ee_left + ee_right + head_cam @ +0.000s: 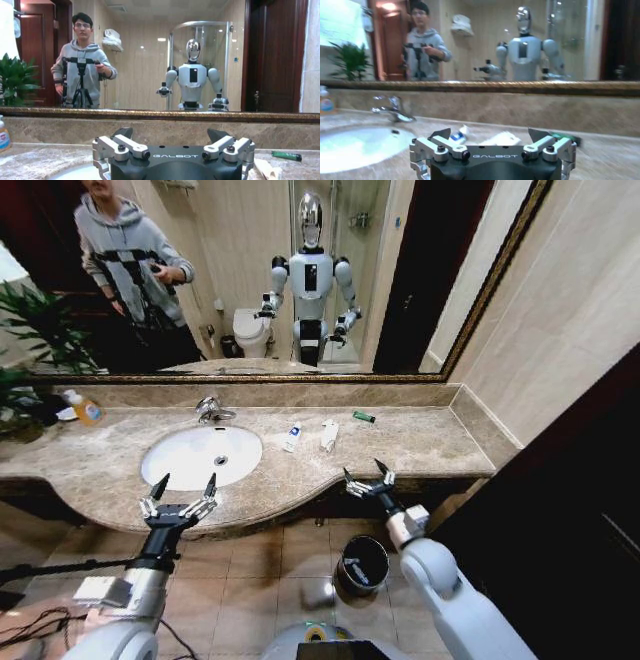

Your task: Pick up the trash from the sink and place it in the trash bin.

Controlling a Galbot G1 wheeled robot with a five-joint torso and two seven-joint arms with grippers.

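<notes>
The white oval sink has a chrome tap behind it, and its bowl looks bare. The trash lies on the marble right of the bowl: a white tube with a blue mark, a crumpled white wrapper and a small green stick. On the floor under the counter's edge stands the dark round trash bin. My left gripper hovers open at the sink's front rim. The right gripper is open at the counter's front edge, above the bin. The right wrist view shows the tube, wrapper and stick beyond the open right gripper.
An orange-yellow bottle stands at the counter's back left beside a plant. A mirror runs along the back wall, and a dark wall or door closes the right side. In the left wrist view, the open left gripper faces the mirror.
</notes>
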